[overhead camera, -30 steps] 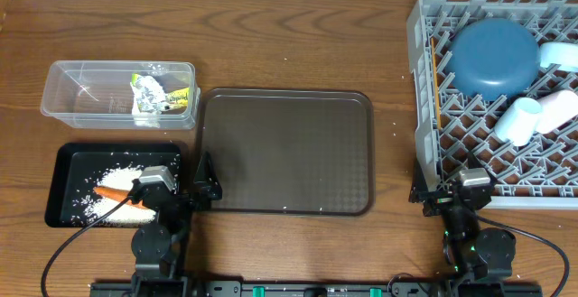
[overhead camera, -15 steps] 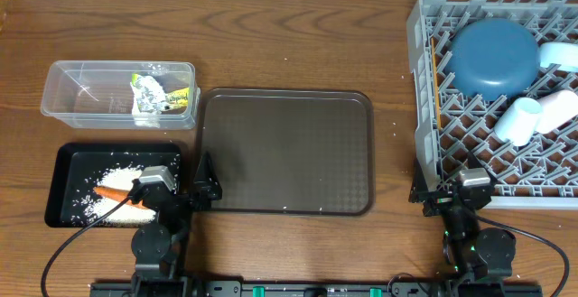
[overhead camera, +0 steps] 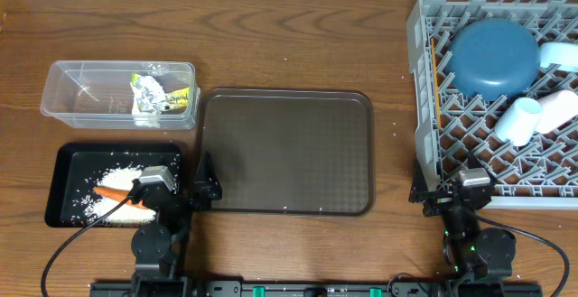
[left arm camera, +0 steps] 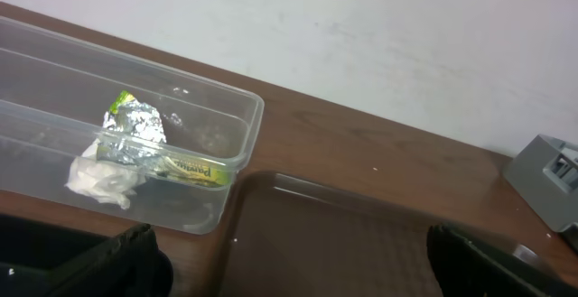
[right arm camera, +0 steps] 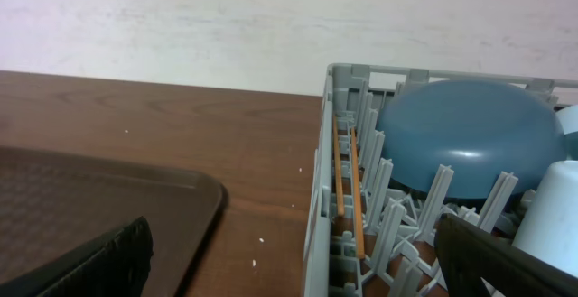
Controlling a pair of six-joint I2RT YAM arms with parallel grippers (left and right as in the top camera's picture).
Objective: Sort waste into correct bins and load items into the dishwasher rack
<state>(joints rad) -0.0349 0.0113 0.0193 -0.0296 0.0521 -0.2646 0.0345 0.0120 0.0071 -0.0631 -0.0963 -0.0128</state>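
Left gripper [left arm camera: 289, 272]: two dark, blunt fingers spread wide apart, nothing held, well above the near edge of the wood-grain table [overhead camera: 298, 44]. Right gripper [right arm camera: 293, 265]: likewise spread wide and empty, by the near corner of the rack.

Far left, a clear rectangular plastic tub [overhead camera: 72, 89] with thin glossy walls and rounded corners. Inside, toward its right end, a crumpled silver and yellow-green foil wrapper [overhead camera: 153, 94], creased and shiny, touching a soft crumpled white tissue [left arm camera: 99, 178].

Just in front of the tub, a shallow black rectangular tray [overhead camera: 63, 184]. Scattered across its floor, loose white rice grains [overhead camera: 90, 204], and among them a small, smooth orange carrot [overhead camera: 113, 193], tapered and lying flat.

In the middle, a larger dark brown serving tray [overhead camera: 284, 153], matte, with a raised lip.

Far right, a big square grey plastic dishwasher rack [overhead camera: 424, 80], lattice-floored with upright pegs. Resting in it:
- a large dark-blue round bowl [overhead camera: 492, 58], turned dome-up
- a small light-blue bowl [overhead camera: 560, 55], just beside it
- a white cup [overhead camera: 537, 115], on its side
- two thin wooden chopsticks [right arm camera: 348, 184], side by side along the rack's left wall
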